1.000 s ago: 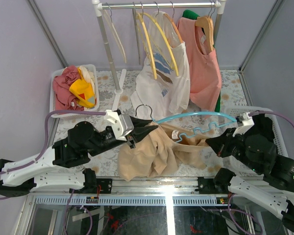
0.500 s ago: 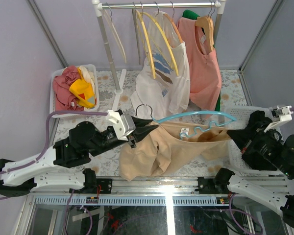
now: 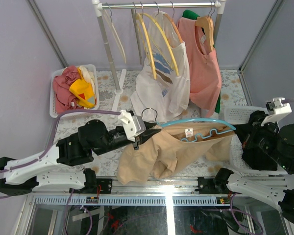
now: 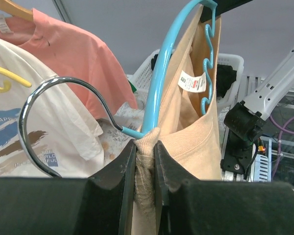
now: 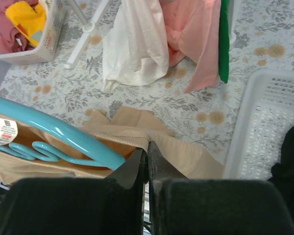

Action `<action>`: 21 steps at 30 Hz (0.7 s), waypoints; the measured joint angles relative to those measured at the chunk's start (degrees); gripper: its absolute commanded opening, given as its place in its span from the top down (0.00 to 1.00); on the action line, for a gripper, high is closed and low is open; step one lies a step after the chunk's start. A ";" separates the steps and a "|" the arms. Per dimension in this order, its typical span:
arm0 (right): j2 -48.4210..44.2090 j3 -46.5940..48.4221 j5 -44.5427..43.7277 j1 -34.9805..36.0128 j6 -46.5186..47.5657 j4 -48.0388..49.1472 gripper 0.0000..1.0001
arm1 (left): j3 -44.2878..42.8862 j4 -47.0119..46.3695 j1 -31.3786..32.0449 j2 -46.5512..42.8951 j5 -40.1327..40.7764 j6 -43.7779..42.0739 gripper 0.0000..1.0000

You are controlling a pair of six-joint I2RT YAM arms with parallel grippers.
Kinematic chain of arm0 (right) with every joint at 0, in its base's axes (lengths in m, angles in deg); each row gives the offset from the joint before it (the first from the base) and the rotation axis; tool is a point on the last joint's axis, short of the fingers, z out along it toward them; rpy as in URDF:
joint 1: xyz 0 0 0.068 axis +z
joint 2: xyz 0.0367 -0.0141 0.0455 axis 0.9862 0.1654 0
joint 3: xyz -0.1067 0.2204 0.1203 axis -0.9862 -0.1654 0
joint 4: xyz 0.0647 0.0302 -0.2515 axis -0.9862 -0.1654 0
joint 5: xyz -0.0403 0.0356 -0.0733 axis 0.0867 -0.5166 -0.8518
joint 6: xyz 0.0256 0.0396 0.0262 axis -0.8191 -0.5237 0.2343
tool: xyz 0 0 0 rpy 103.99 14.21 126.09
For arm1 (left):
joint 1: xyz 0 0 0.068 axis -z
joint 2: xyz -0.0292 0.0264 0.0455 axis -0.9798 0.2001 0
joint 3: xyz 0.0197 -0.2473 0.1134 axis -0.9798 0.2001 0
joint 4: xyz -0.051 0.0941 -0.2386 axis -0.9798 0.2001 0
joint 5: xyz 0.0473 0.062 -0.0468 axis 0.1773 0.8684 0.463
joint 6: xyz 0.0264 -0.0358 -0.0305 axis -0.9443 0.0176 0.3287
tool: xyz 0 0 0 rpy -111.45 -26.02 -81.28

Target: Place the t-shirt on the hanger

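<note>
**Shirt limp, hanger stiff**
T-shirt (image 3: pixel 161 152) is strung along the blue hanger (image 3: pixel 201 119) between the arms. Left gripper (image 4: pixel 145 147) pinches bunched fabric at the hook base. Right gripper (image 5: pixel 147 146) is clamped on the thin far edge. Light, soft and stretchy, so hold seams, not slack.

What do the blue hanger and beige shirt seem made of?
The hanger: smooth, glossy light-blue plastic, evenly moulded; its hook is shiny metal. The t-shirt: soft matte knit fabric, possibly cotton, since it drapes and bunches, with a ribbed collar.

Lilac walls (image 3: pixel 19 49), floral tabletop (image 3: pixel 104 78), garment rail (image 3: pixel 127 5)
</note>
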State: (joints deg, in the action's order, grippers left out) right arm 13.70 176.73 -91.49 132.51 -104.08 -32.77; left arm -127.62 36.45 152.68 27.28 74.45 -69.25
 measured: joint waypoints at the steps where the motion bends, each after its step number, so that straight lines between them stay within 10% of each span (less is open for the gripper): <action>1: 0.11 0.04 -0.13 0.00 0.37 -0.26 1.00 | -0.28 0.57 0.00 0.26 0.20 0.11 1.00; 21: 0.76 0.74 1.09 0.11 1.92 -5.97 1.00 | -5.66 11.61 0.11 5.53 5.66 2.54 1.00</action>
State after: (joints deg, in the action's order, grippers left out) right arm 14.47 177.47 -90.40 132.62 -102.16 -38.73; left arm -133.28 48.06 152.78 32.81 80.11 -66.71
